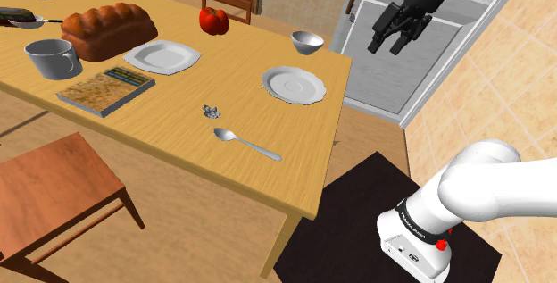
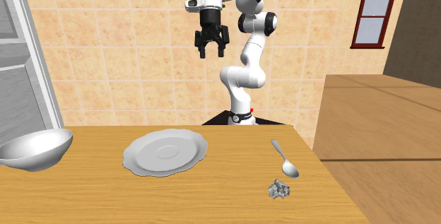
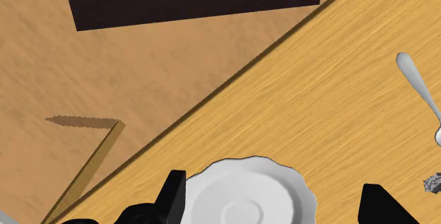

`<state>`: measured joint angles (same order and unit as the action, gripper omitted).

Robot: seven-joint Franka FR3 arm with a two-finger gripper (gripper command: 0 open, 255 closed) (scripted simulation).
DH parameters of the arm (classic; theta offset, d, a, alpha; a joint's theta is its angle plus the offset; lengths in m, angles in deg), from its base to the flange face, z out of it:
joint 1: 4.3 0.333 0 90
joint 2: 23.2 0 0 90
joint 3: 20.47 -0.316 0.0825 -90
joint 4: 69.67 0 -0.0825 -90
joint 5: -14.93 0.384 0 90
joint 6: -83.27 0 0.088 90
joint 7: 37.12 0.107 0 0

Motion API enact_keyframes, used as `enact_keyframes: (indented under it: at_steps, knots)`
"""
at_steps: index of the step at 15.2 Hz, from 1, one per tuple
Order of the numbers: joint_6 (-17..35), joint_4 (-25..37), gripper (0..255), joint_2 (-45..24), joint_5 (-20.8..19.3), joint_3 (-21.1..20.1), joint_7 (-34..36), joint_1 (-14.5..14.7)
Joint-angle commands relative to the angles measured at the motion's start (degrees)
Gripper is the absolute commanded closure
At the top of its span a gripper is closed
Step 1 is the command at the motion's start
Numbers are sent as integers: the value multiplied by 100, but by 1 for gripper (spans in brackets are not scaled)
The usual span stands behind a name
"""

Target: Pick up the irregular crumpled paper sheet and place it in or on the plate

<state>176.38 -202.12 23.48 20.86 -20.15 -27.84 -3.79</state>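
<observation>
My tool [image 2: 210, 49] hangs high up, just inside the surface's [image 1: 170, 161] edge, fingers spread wide with nothing in them. The paper [image 1: 211, 110] is a tiny grey crumpled wad on the wood grain, well below and away from the tool, near the spoon's [image 1: 245, 143] bowl. The white wavy-rimmed plate [image 1: 294, 85] sits nearer my edge. There's bare wood round the wad.

On the wooden table [image 2: 212, 205], the grey crumpled paper [image 2: 280, 189] lies just beside the metal spoon [image 2: 285, 159], both to the second exterior view's right of the white scalloped plate [image 2: 166, 152].
</observation>
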Motion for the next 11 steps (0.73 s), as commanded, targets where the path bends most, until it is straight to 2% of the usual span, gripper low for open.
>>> enact_keyframes:
  at_steps: [1, 11]
  knots:
    - [0, 0, 0, 0, 0, 0, 0, 0]
    - [1316, 67, 0, -1340, 433, -916, 752, 287]
